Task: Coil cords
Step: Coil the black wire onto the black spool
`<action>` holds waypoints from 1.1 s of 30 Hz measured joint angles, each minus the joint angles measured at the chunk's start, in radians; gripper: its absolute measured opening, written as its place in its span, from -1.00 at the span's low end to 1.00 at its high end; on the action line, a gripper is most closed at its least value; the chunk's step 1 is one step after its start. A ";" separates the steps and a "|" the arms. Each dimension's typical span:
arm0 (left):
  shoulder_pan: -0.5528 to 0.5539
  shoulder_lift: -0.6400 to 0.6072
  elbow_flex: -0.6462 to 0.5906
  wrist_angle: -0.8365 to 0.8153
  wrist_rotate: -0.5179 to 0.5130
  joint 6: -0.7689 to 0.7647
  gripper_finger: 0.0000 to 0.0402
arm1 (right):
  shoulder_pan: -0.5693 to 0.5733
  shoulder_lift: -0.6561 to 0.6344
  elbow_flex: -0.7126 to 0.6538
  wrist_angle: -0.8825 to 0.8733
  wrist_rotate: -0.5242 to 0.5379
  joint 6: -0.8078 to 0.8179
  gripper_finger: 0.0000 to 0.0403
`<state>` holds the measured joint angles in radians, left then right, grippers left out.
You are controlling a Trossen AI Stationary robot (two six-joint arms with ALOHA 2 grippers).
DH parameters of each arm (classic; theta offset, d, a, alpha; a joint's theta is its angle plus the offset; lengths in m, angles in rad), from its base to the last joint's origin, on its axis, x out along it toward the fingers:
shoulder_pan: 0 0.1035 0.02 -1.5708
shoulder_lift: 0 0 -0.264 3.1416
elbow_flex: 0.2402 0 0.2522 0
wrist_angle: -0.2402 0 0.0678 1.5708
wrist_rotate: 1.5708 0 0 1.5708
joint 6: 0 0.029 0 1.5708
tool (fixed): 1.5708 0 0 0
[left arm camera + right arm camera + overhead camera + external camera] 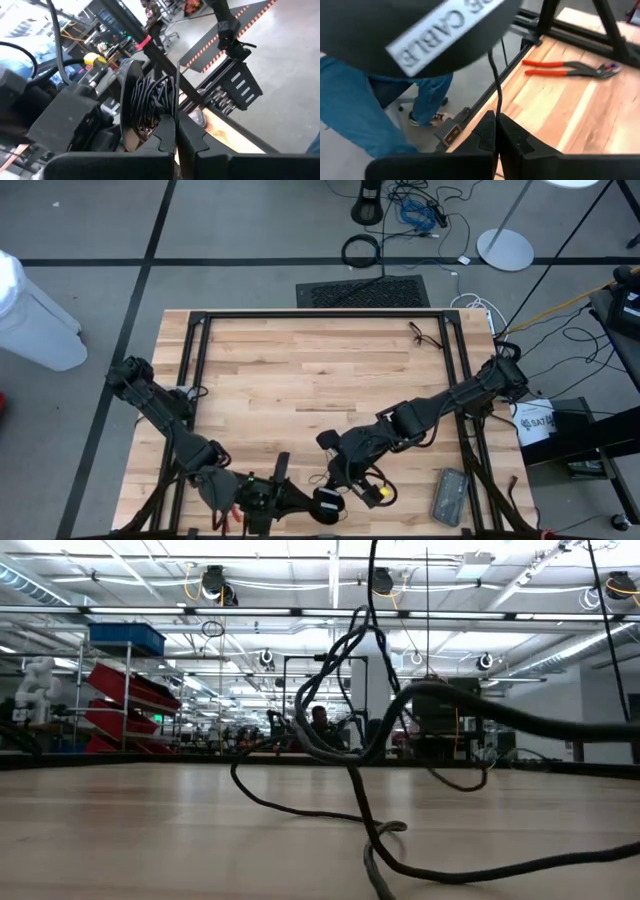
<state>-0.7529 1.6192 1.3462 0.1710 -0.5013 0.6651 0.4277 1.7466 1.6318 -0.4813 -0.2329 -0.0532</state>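
At the table's near edge my left gripper (305,502) is shut on a small round dark puck (326,504) with thin black cord (152,102) wound around it. My right gripper (336,480) sits just beyond the puck, shut on a strand of the same cord (496,100). In the right wrist view the puck (445,30) looms close and dark, with a white label. Another thin black cord (425,335) lies loose at the table's far right. In the low view, tangled cord (360,790) hangs above the wood. My left gripper pinches the wound puck at its rim (161,125) between its two fingers. It comes in level from the table's left. The puck stands on edge past the fingertips, clear of the table, its turns of cord bunched together. My right gripper pinches a single strand of the cord (496,111) between its fingertips, slanting down from the table's far right. The strand runs from the fingers nearly straight to the puck and is clear of the table.
Red-handled pliers (570,67) lie on the wood by the left arm. A grey case (450,495) lies near the front right. A yellow part (381,493) shows beside my right gripper. A black frame (320,315) rings the table, and a person's legs (375,110) stand beyond the near edge.
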 joint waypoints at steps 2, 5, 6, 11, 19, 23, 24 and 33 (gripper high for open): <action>-0.009 0.000 0.000 -0.002 -0.020 -0.003 -1.00 | 0.010 -0.003 0.000 -0.023 0.024 0.031 -1.00; -0.021 0.000 0.000 -0.009 -0.085 -0.005 -1.00 | 0.031 -0.022 0.000 -0.085 0.106 0.083 -0.99; -0.023 0.000 0.000 -0.013 -0.109 -0.005 -1.00 | 0.041 -0.033 0.000 -0.114 0.142 0.104 -0.98; -0.029 -0.002 0.001 -0.056 -0.187 -0.052 -1.00 | 0.106 -0.118 0.000 -0.251 0.359 0.218 -0.87; -0.026 -0.003 0.001 -0.079 -0.213 -0.141 -1.00 | 0.265 -0.196 0.001 -0.393 0.637 0.406 -0.71; -0.026 -0.003 0.001 -0.082 -0.224 -0.189 -0.99 | 0.350 -0.196 -0.051 -0.393 0.771 0.502 -0.67; -0.026 -0.003 0.001 -0.088 -0.225 -0.205 -0.99 | 0.369 -0.195 -0.075 -0.379 0.812 0.515 -0.67; -0.007 -0.003 0.001 -0.138 -0.240 -0.261 -0.96 | 0.426 -0.195 -0.292 -0.246 1.095 0.552 -0.67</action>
<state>-0.7598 1.6161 1.3468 0.0334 -0.7418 0.4037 0.8535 1.5521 1.3401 -0.7269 0.8620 0.4984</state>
